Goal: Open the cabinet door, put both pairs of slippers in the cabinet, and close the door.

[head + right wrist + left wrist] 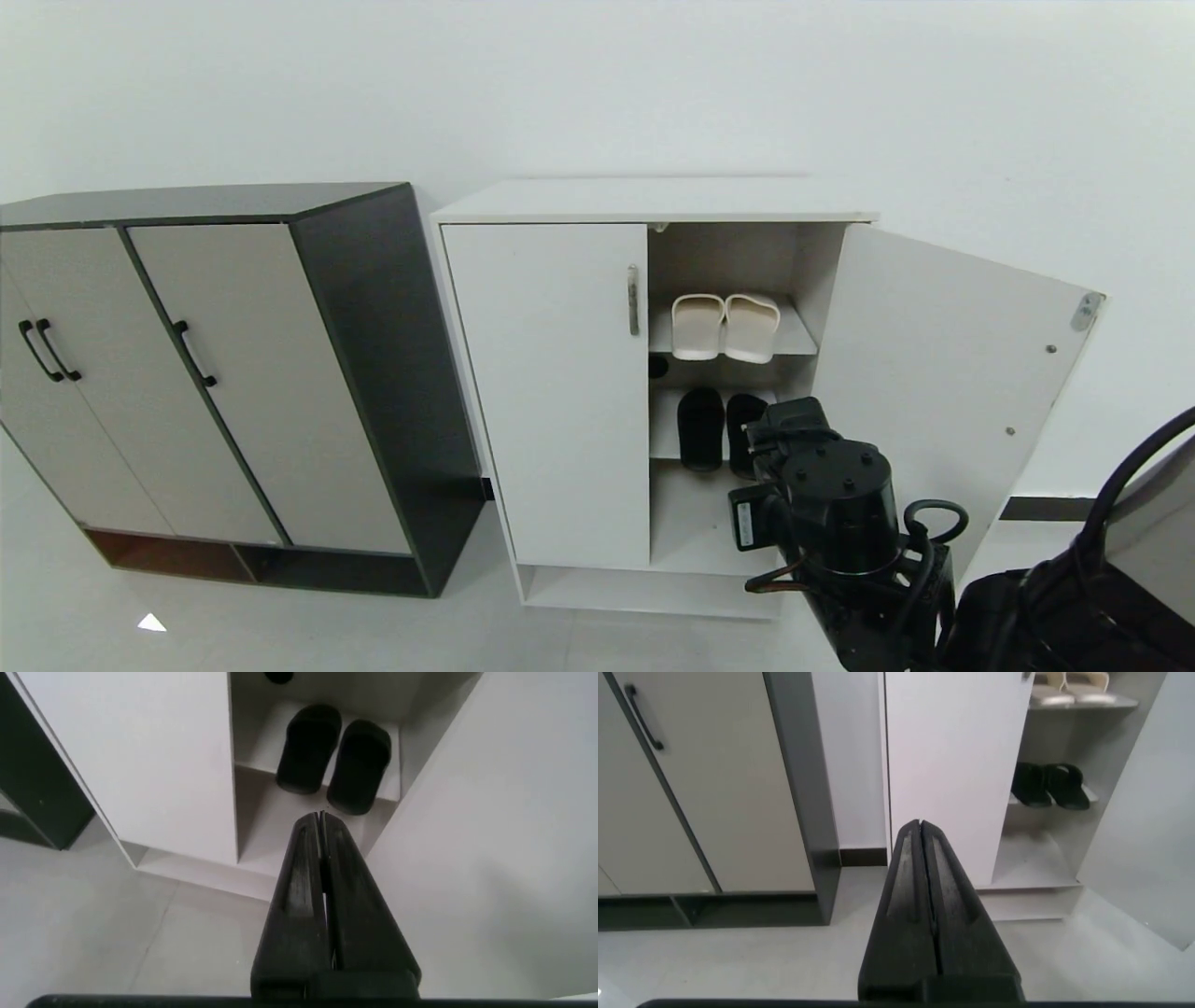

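Cabinet door (934, 373) stands open. Head view shows two pairs inside: white slippers (714, 325) on the upper shelf (798, 342), black slippers (700, 427) on the shelf below. Left pincer (921, 831) and right pincer (320, 823) are each pressed together.

A: What colour is seen on the cabinet (546, 392)?
B: White throughout, with a silver-grey handle (634, 301).
A: And what is noted of the slippers?
B: The cream slippers (725, 327) and the black slippers (702, 427) are both plain.
A: How is the neighbouring cabinet (373, 373) coloured?
B: A charcoal body with faint grain is shown, with pale grey-beige doors (219, 373) and black door pulls (194, 353). The left gripper (921, 831) and right gripper (321, 821) are black, the floor (280, 635) pale grey.
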Robot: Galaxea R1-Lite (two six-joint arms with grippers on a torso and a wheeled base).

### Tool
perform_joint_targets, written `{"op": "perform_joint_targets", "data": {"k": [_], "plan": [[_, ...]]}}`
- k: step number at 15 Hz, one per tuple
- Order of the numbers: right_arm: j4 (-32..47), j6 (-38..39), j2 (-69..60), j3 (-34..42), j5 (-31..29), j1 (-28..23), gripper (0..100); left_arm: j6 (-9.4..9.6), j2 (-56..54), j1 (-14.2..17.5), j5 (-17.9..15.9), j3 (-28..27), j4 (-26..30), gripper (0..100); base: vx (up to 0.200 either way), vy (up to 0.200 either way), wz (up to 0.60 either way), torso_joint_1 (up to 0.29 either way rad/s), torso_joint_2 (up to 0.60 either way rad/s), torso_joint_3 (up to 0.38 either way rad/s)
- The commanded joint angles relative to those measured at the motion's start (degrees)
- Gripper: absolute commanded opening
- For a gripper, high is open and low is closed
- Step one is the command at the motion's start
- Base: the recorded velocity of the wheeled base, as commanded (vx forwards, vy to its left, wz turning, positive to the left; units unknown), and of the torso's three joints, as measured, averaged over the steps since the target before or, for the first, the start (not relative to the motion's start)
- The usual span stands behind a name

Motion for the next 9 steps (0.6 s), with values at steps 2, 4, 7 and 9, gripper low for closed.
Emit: {"op": "perform_joint_targets", "data": {"k": [2,4,7,9], "plan": [[-0.02,-0.01,0.44,0.09,-0.05,0.03,0,0.02,-0.01,0.00,0.01,0.00,-0.01,0,0.000,0.000,0.00,0.110,-0.45,-0.339],[-0.02,-0.01,0.44,0.00,-0.05,0.03,0,0.02,-0.01,0.00,0.01,0.00,-0.01,0,0.000,0.000,0.00,0.137,-0.46,-0.330],[-0.02,-0.01,0.35,0.09,-0.05,0.03,0,0.02,-0.01,0.00,0.01,0.00,-0.01,0,0.000,0.000,0.00,0.150,-0.47,-0.325],[-0.02,-0.01,0.44,0.00,0.04,-0.32,0,0.11,-0.01,0.00,0.01,0.00,-0.01,0,0.000,0.000,0.00,0.168,-0.48,-0.312]]}}
